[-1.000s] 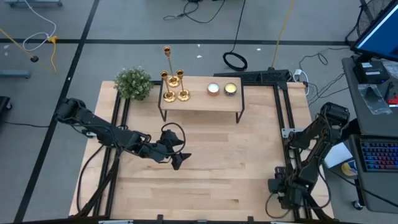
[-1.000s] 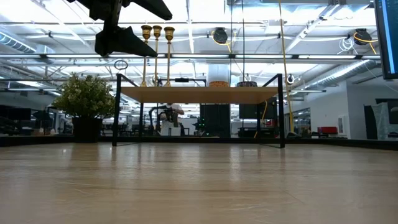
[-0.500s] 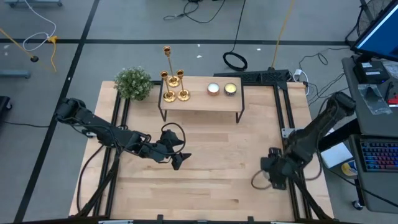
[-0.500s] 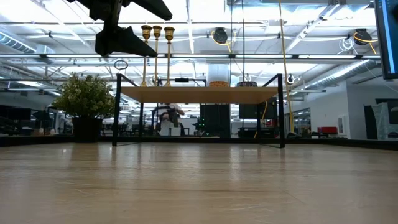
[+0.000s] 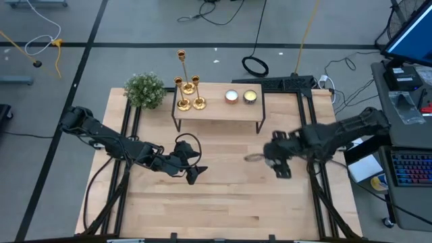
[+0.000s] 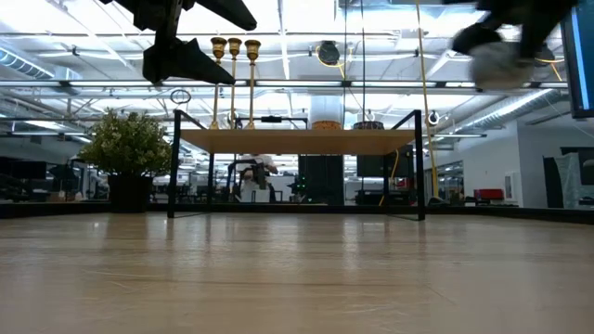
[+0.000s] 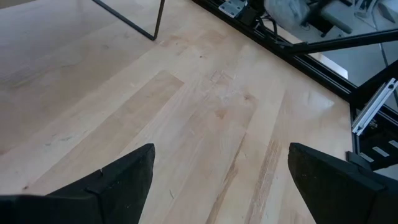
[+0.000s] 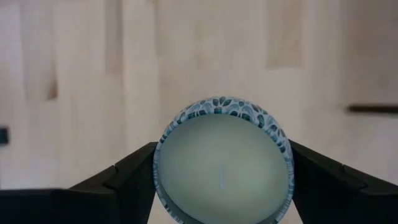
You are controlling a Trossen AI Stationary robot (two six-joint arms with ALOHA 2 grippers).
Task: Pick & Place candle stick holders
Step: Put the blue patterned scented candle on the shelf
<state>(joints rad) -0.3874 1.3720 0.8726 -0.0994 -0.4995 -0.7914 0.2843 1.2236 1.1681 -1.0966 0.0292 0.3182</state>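
Right gripper [image 5: 278,164] has swung in from the worktop [image 5: 223,202] edge toward centre, clamped on a patterned pale-green candle [image 8: 222,168]. Left gripper [image 5: 191,172] unmoved, spread wide, empty.

surface: light wooden table [image 5: 223,196] | on it: small black-legged wooden shelf [image 5: 216,110], bushy green plant [image 5: 144,90] | on shelf: three gold candle stick holders [image 5: 189,94], two round candles [image 5: 241,96]

Bushy green plant [image 5: 144,90] at table's 11 o'clock beside a small black-legged shelf [image 5: 217,111] carrying two round candles [image 5: 241,96], wood table [image 5: 223,189], black cable coil [image 5: 255,66] on floor at 12 o'clock, keyboard [image 5: 410,169] at 3 o'clock, blue-patterned round candle tin [image 8: 222,160].
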